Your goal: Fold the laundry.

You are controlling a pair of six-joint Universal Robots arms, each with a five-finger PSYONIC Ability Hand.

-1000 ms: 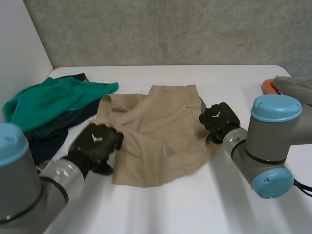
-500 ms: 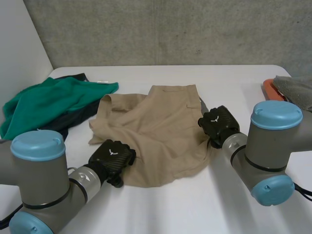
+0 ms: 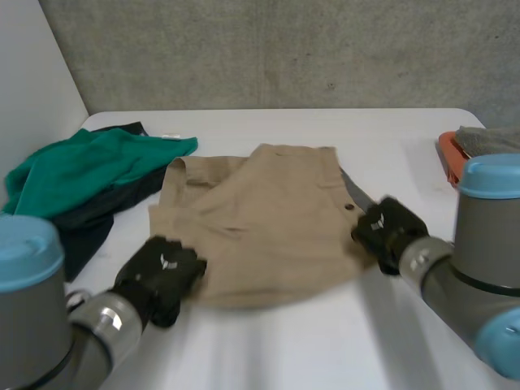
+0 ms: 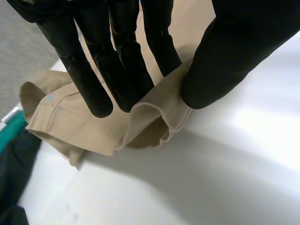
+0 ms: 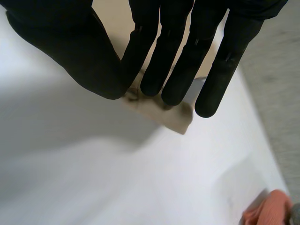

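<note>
Seemingly we've barely begun: left hand [image 3: 160,272] and right hand [image 3: 388,230] pinch opposite corners of the tan shorts [image 3: 260,219]; green clothes [image 3: 81,166] beside them wait.

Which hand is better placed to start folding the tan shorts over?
Left, probably: the left hand pinches a full fold at the near corner of the tan shorts between thumb and fingers; the right hand pinches only a small tip at the opposite edge.

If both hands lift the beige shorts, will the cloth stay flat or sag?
Probably sag: the beige shorts look floppy, curling over at the left hand. Likely light too, since the right hand pinches only a corner.
</note>
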